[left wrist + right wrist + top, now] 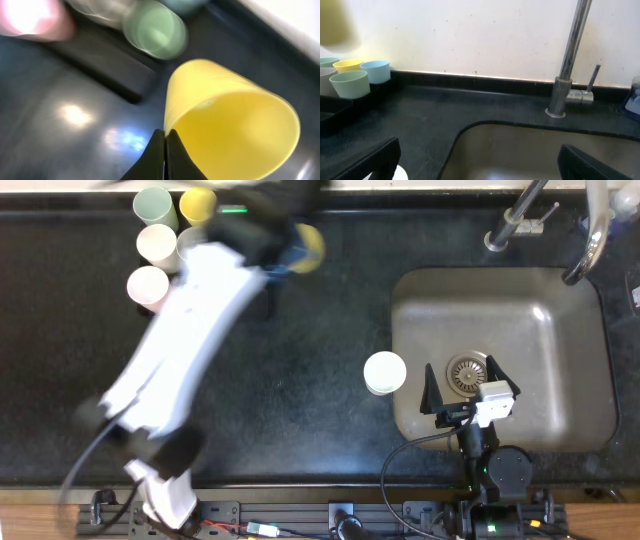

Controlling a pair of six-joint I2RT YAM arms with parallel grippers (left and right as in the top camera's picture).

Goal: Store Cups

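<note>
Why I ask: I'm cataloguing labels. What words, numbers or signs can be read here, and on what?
None can be read.
The yellow cup held by the left gripper is plain.
The blue container near the faucet: any print is too blurred to read.

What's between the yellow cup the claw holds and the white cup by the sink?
Just bare black counter from yellow cup to white cup, in the top view.

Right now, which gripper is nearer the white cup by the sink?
Right. Right gripper sits beside the white cup; left gripper is far across the counter, gripping a yellow cup.
</note>
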